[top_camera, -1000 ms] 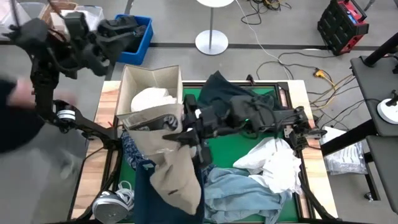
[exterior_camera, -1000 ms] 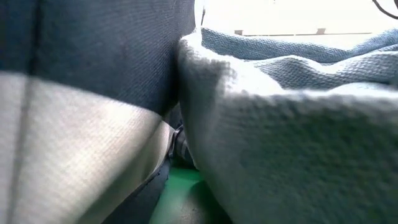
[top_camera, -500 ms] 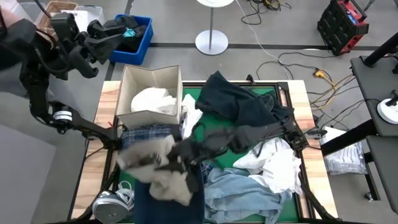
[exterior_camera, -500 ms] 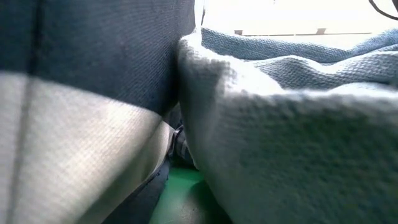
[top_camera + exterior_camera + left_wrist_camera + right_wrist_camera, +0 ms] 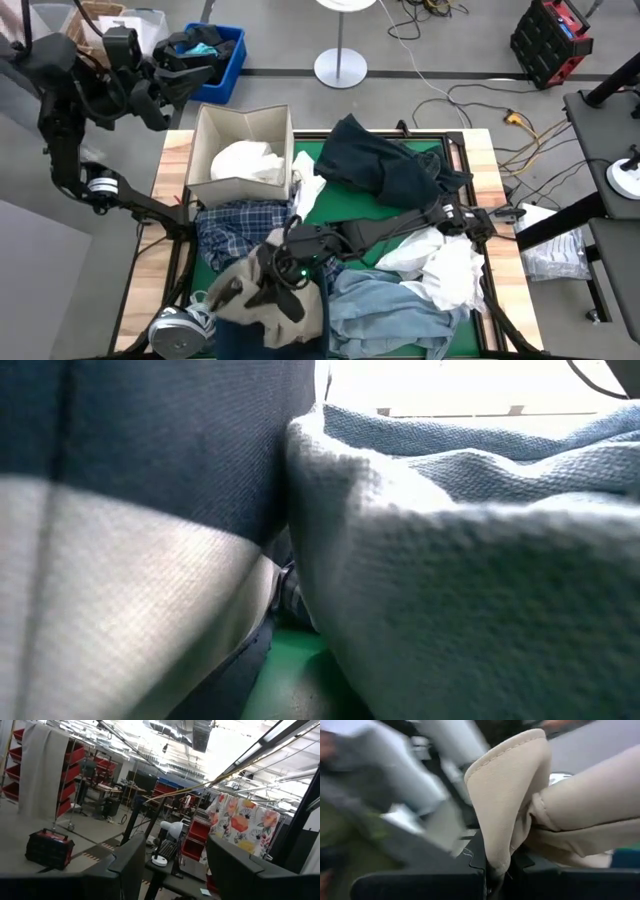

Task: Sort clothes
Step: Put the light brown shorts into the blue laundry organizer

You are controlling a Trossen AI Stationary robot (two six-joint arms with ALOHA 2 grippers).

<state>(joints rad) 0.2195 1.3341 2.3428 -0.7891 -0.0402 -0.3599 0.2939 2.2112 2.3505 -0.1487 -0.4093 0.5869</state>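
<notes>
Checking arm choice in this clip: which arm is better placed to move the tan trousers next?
Right. The right gripper is low over the table's front left, jaws shut on the tan trousers. The left gripper is raised beyond the table's far left corner, empty.

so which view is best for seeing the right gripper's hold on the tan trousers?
Right wrist view: the tan trousers fold is pinched between the right gripper fingers, close up. High view shows the trousers bunched at that gripper, grip hidden. Low view is blocked by cloth; left wrist view shows only the room.
</notes>
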